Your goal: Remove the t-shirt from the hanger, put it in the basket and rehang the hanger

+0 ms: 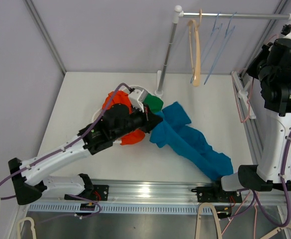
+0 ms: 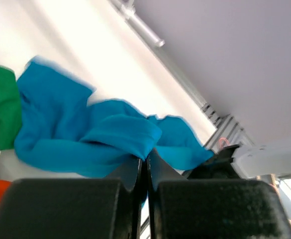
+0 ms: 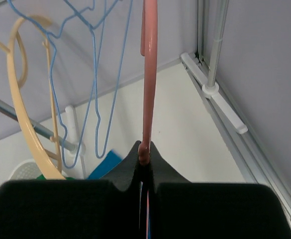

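**Left fingers (image 2: 75, 209) on the blue t-shirt (image 1: 190, 142), right fingers (image 3: 60, 209) on the pink hanger (image 3: 149, 74)**

The left fingers are pressed together at a fold of the shirt, apparently pinching it. The right fingers clamp the bare hanger, held upright. The shirt hangs crumpled from the left fingers, well apart from the hanger. The separation looks done. The next move calls for letting the cloth go and parking the hanger.

**Legible text: none**

No lettering, number, brand or sign can be read in any view; blue t-shirt (image 1: 190, 142) shows plain cloth; pink hanger (image 3: 149, 74) shows a bare surface; left arm (image 1: 55, 157) and right arm (image 1: 277, 134) show no markings clear enough to read.
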Controlling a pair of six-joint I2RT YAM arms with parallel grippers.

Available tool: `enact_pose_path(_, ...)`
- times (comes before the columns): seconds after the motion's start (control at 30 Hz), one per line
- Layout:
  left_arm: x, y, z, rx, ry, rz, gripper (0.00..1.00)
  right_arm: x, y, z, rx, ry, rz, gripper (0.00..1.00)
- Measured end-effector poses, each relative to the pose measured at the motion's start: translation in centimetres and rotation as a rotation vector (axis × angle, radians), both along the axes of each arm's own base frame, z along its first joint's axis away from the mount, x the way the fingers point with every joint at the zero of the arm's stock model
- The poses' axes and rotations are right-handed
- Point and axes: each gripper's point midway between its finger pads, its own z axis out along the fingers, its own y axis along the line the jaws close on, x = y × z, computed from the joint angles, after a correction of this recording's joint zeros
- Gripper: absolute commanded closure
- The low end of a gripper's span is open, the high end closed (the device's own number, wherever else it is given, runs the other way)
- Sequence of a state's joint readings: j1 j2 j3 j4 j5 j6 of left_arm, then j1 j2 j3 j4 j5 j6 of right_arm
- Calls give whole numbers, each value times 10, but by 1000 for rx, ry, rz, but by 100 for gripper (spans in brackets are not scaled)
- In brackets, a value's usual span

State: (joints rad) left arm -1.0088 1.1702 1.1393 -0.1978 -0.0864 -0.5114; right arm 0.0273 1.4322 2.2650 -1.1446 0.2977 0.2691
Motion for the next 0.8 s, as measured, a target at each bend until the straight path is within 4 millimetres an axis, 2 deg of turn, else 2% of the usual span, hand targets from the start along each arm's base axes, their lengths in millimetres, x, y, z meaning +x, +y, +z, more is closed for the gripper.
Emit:
enact_pose_path(0.1, -10, 12, 36, -39, -45, -29, 99, 12, -2, 11, -12, -51, -9, 100)
enact_pose_path(0.17, -14, 12, 73, -85, -93, -69, 99, 27, -2, 17, -16, -85, -4, 100)
enact_pose_path(0.23, -12, 12, 122, -144, -151, -111, 99, 46, 2, 18, -12, -119, 15, 100)
enact_pose_path(0.3, 3, 13, 181, -216, -226, -121, 99, 65, 6, 16, -8, -148, 33, 100)
enact_pose_path(0.37, 30, 18, 245, -296, -329, -98, 99, 81, 9, 13, -6, -173, 47, 100)
enact_pose_path(0.4, 43, 22, 268, -326, -376, -74, 99, 87, 9, 13, -9, -185, 52, 100)
enact_pose_path(0.47, 74, 33, 301, -362, -447, -31, 99, 101, 10, 18, -26, -218, 66, 100)
enact_pose_path(0.57, 114, 45, 330, -413, -506, -10, 99, 118, 9, 29, -64, -278, 76, 100)
enact_pose_path(0.6, 130, 51, 334, -432, -517, -6, 99, 122, 7, 32, -77, -293, 74, 100)
enact_pose_path(0.7, 172, 75, 324, -464, -478, 22, 99, 136, -3, 43, -120, -327, 52, 100)
enact_pose_path(0.8, 207, 103, 311, -482, -434, 72, 99, 146, -28, 44, -136, -336, 1, 100)
